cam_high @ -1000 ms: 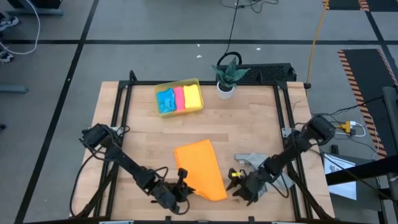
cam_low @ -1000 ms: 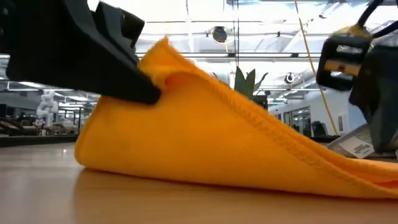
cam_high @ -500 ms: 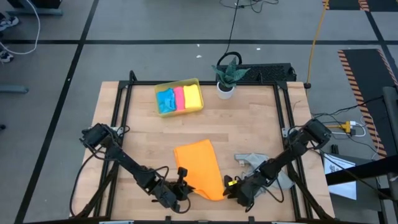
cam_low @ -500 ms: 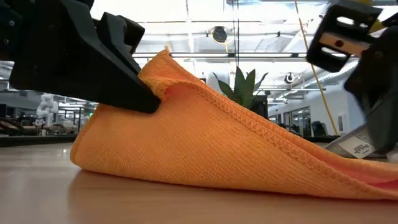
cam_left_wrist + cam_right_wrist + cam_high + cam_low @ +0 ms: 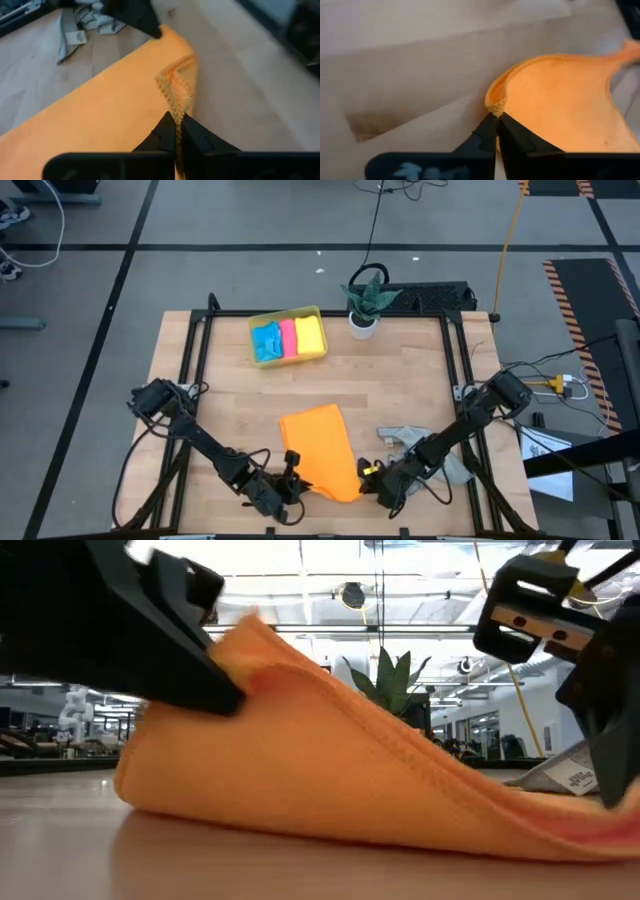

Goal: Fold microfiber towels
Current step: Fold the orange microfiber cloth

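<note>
Robotics lab: framed wooden table (image 5: 400, 370), taped concrete floor (image 5: 250, 240), loose cables (image 5: 375, 220).

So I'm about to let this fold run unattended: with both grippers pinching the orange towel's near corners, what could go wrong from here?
The left gripper and right gripper each pinch only the orange towel at its hem edge, so a corner could slip out mid-lift. The grey towel lies right beside the right arm and might get dragged along.

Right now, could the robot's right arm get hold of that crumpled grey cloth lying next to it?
Probably not yet: the right gripper is shut on the orange towel. The grey towel lies uncovered beside that arm, so it looks reachable once freed.
</note>
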`<state>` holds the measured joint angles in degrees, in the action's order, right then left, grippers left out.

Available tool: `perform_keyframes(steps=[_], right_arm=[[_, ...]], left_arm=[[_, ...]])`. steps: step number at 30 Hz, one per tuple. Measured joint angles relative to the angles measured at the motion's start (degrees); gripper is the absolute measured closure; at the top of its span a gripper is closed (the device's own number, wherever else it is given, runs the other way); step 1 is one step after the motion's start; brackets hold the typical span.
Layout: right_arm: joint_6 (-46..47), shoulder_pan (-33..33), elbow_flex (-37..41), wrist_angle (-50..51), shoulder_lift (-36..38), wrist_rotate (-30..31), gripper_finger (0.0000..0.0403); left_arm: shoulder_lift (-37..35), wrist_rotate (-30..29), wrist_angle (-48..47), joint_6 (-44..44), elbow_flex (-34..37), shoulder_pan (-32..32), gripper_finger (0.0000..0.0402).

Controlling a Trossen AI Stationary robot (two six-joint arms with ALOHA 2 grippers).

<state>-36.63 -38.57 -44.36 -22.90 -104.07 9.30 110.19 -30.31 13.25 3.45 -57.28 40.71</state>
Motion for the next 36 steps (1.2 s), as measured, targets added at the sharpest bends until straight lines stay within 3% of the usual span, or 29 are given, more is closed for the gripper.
perform_keyframes(steps=[4, 11, 17, 20, 23, 28, 36], right_arm=[[6.51, -0.09, 0.00, -0.12, 3.40, -0.04, 0.0393], [19.94, 2.39, -0.07, -3.59, 10.36, -0.05, 0.0401], [31.82, 8.47, -0.07, -5.13, 10.44, 3.33, 0.0402], [36.05, 11.11, -0.07, -4.81, 10.14, 7.84, 0.0402], [40.21, 13.51, -0.07, -4.63, 10.16, 11.08, 0.0402], [43.67, 16.47, -0.11, -3.65, 10.16, 12.05, 0.0402], [46.33, 15.95, -0.11, 0.79, 10.16, 11.65, 0.0403]], left_arm=[[-2.09, -0.54, -0.77, 0.32, 0.00, 2.69, 0.0392], [-6.14, -12.43, -7.23, 1.85, -0.03, 6.52, 0.0395], [-7.08, -23.87, -18.92, 13.48, -0.04, 7.17, 0.0388], [-7.06, -27.68, -26.70, 23.07, 0.00, 7.03, 0.0396], [-7.07, -29.98, -32.69, 31.88, 0.43, 6.82, 0.0392], [-7.06, -31.71, -33.53, 39.02, 2.74, 6.77, 0.0392], [-7.06, -31.75, -29.56, 39.00, 3.23, 4.98, 0.0379]])
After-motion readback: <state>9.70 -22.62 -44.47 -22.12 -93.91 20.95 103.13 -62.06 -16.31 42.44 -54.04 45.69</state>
